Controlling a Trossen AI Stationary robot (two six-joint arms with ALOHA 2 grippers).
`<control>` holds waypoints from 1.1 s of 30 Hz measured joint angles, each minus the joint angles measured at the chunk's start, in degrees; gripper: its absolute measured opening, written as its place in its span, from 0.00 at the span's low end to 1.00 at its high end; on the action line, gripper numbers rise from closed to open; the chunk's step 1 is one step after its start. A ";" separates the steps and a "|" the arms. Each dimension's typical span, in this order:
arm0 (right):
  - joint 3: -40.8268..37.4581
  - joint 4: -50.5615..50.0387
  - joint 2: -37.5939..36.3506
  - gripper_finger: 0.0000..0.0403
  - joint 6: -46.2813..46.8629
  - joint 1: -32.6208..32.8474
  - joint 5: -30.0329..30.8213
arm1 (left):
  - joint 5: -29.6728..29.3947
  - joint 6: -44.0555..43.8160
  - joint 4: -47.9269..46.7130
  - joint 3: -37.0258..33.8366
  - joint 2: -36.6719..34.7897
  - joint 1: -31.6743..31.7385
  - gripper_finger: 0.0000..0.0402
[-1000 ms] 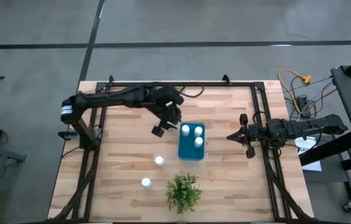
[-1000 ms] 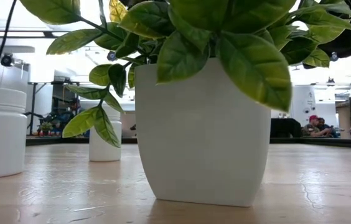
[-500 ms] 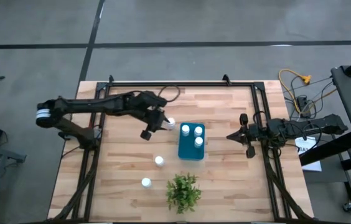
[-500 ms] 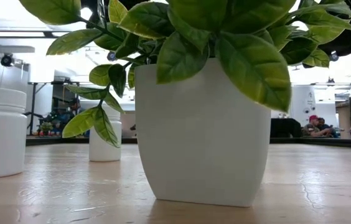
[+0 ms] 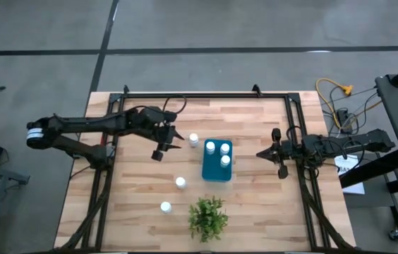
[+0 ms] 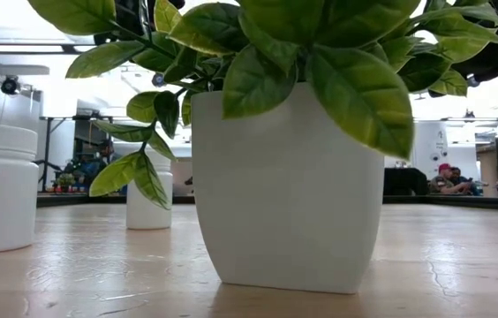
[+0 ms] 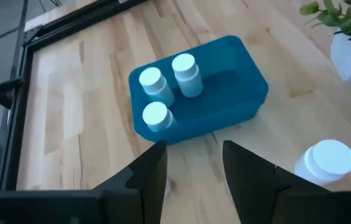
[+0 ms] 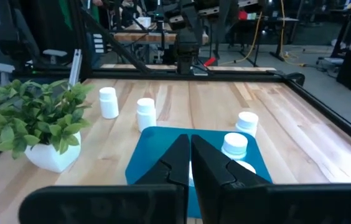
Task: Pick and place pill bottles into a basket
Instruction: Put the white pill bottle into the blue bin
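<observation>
Left gripper [image 5: 158, 151] left of basket [image 5: 216, 171], jaws parted, nothing between them. Right gripper [image 5: 263, 154] right of basket, jaws clenched, holding nothing. Three pill bottles [image 5: 210, 147] upright inside basket. One bottle [image 5: 194, 139] just off basket's far-left corner; two more [image 5: 180, 183] on table, near plant [image 5: 207, 217].

From my remote station I see two arms of dark, nearly black links; the left arm [image 5: 100, 125] bears a white band at its outer joint and a thin black cable looping over the wrist. The right arm [image 5: 340, 144] is equally dark and blocky. Each ends in two flat, tapered black fingers: left gripper [image 7: 191, 163], right gripper [image 8: 190, 155].
</observation>
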 joint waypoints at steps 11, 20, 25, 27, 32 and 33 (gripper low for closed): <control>0.00 0.10 0.26 0.02 0.17 0.01 -0.04 | -0.37 0.15 -0.06 0.00 0.22 2.83 0.52; 0.00 -0.09 0.31 0.02 -0.09 0.00 -0.08 | -1.28 1.71 0.51 0.00 2.63 5.60 0.60; 0.00 -0.27 0.56 0.02 -0.10 0.01 -0.12 | -1.14 4.53 1.02 0.00 6.63 5.99 0.60; 0.00 -0.33 0.84 0.02 -0.02 0.01 -0.15 | -1.25 6.23 2.25 0.00 8.33 6.10 0.60; 0.00 -0.31 1.78 0.02 0.51 0.00 -0.15 | -5.81 11.02 4.29 0.76 11.95 6.20 0.60; 0.00 -0.29 1.97 0.02 0.85 0.01 -0.14 | -5.79 11.08 4.31 1.22 12.72 6.36 0.60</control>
